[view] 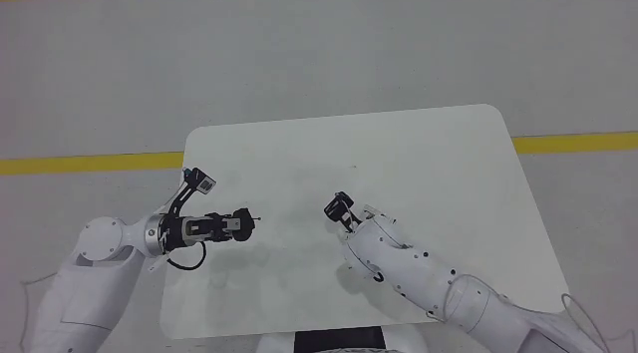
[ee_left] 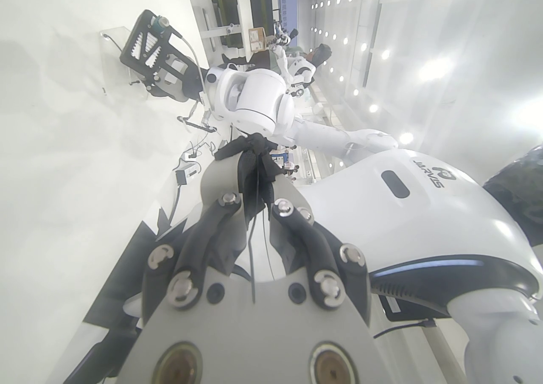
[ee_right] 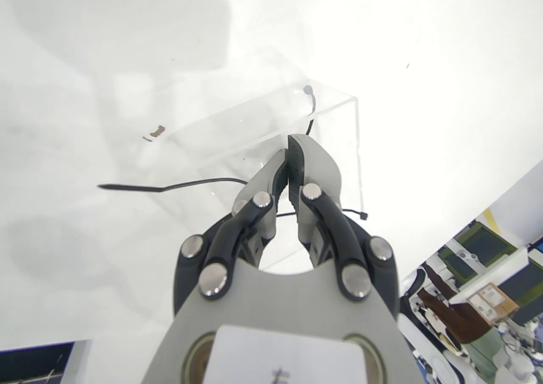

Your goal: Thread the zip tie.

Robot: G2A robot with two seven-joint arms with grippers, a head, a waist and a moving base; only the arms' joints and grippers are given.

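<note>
My left pincer point(ee_left: 250, 150) is fully closed on a thin black zip tie point(ee_left: 253, 241), whose strand runs back between the fingers toward the palm. My right pincer point(ee_right: 289, 154) is also closed, its tips pressed together against the upper edge of a clear block point(ee_right: 237, 122) on the white table point(view: 419, 154). I cannot tell whether they pinch a strand. A second zip tie point(ee_right: 191, 183) passes through that block, pointed tail sticking out sideways.

Bright ceiling lights point(ee_left: 432, 65), washed-out glare on the white table point(view: 419, 154), fisheye-bent edges.

At least two zip ties point(ee_right: 191, 184), one block point(ee_right: 254, 122)
</note>
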